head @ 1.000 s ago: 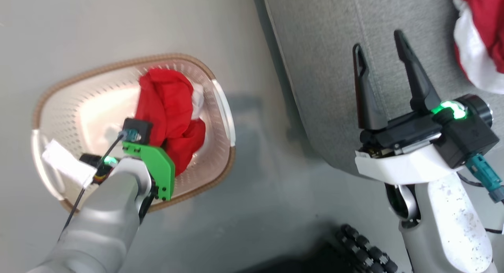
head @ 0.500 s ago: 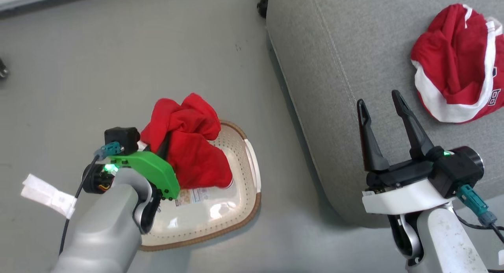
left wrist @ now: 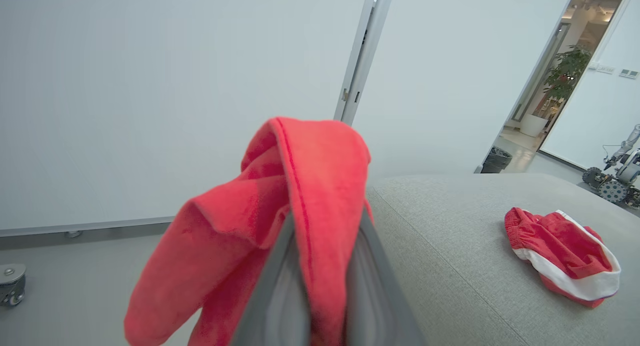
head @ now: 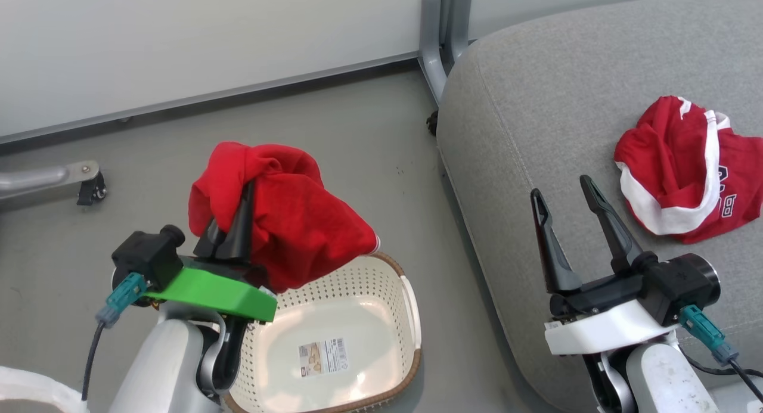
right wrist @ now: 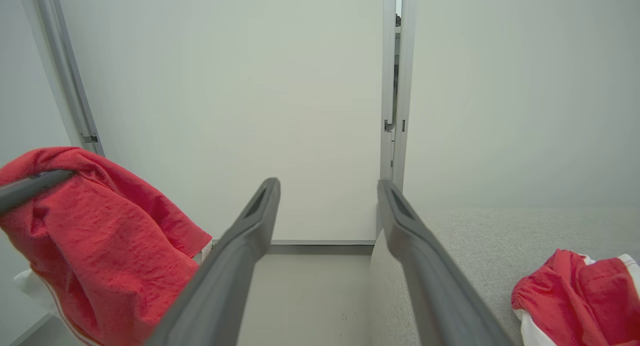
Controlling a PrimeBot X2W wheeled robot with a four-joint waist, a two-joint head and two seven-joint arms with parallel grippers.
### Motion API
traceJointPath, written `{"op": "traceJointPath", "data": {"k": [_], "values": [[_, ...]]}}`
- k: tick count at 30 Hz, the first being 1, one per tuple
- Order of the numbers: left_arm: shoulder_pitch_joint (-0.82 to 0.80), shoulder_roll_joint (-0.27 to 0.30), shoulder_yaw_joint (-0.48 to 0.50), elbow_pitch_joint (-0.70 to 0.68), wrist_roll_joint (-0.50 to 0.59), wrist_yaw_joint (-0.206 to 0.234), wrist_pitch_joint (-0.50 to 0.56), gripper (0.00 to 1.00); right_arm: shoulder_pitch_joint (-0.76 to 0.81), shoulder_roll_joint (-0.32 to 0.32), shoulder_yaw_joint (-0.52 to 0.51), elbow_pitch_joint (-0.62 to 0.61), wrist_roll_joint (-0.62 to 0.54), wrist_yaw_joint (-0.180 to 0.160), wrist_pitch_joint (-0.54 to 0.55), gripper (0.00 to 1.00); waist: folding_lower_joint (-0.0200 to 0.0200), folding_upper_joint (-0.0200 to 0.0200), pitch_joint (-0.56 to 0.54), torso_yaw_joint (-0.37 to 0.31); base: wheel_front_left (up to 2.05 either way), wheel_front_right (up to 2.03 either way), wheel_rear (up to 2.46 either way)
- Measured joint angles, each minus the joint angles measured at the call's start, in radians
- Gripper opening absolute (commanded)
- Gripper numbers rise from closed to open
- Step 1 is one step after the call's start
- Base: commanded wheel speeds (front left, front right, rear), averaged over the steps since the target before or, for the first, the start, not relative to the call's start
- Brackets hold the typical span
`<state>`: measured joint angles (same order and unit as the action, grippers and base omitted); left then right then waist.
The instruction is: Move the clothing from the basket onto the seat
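The red garment [head: 298,222] is clamped by the closed left tool [head: 244,192] and held clear above the basket [head: 357,282] for transfer; the right tool [head: 560,186] is held open and empty over the seat [head: 536,103].

The left gripper [head: 243,199] is showing two long, dark, tapered fingers above a bright green bracket [head: 211,291]. Beside the bracket, a black camera block [head: 146,255] is carrying a teal connector [head: 122,292], its thin black cable [head: 89,359] running down the pale grey forearm [head: 161,365]. The right gripper [head: 560,186], well right of the bracket, is wearing a white wrist shell [head: 602,335] and a black cylindrical housing [head: 685,282].
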<state>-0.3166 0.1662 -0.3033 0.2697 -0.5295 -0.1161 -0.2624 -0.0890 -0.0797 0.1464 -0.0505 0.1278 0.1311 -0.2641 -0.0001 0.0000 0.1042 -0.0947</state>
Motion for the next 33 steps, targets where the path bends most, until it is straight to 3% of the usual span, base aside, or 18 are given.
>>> {"op": "traceJointPath", "data": {"k": [4, 16, 22, 33], "values": [[0.051, -0.031, 0.044, -0.152, 0.052, -0.009, 0.000, 0.00, 0.003, -0.004, 0.002, -0.002, 0.000, 0.000, 0.000, 1.00, 0.0000, 0.0000, -0.028, 0.018, 0.00, 0.00, 0.00], [0.081, -0.003, -0.078, -0.527, -0.030, -0.012, 0.000, 0.00, 0.002, -0.008, 0.010, -0.003, 0.001, 0.000, 0.000, 1.00, 0.0000, 0.0000, -0.020, 0.033, 0.00, 0.00, 0.00], [0.081, 0.008, -0.128, -0.567, -0.102, -0.012, 0.000, 0.00, 0.001, -0.007, 0.014, 0.001, 0.002, 0.000, 0.000, 1.00, 0.0000, 0.0000, -0.016, 0.029, 0.00, 0.00, 0.00], [0.081, 0.016, -0.150, -0.557, -0.111, -0.012, 0.000, 0.00, -0.004, -0.009, 0.011, 0.003, 0.011, 0.000, 0.000, 1.00, 0.0000, 0.0000, -0.013, 0.021, 0.00, 0.00, 0.00]]}}
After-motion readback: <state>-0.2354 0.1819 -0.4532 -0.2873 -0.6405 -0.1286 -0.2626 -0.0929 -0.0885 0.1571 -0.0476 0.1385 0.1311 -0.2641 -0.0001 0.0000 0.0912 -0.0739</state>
